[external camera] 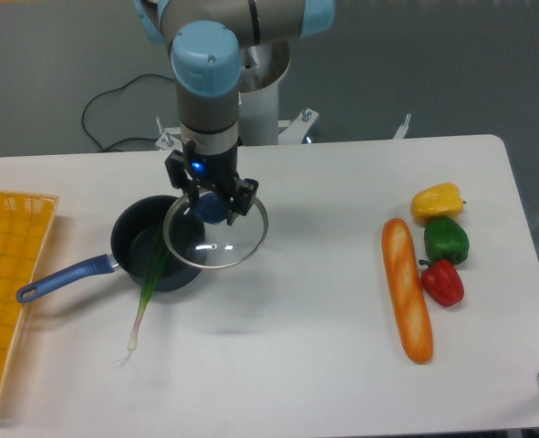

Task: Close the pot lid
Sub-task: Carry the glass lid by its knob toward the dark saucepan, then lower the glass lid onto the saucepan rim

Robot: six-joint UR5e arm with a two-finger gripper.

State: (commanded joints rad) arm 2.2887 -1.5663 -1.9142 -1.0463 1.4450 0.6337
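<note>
The dark pot (141, 245) with its long blue handle (62, 278) stands at the left of the white table. A green onion (150, 286) lies across the pot's rim, its root end on the table. My gripper (212, 206) is shut on the blue knob of the glass lid (219, 239) and holds it in the air. The lid overlaps the pot's right edge and hangs mostly to the right of it.
A yellow mesh tray (6, 274) sits at the left edge. At the right lie a bread loaf (406, 287) and yellow (437, 201), green (446, 239) and red (442, 281) peppers. A black cable (114, 109) runs behind the table.
</note>
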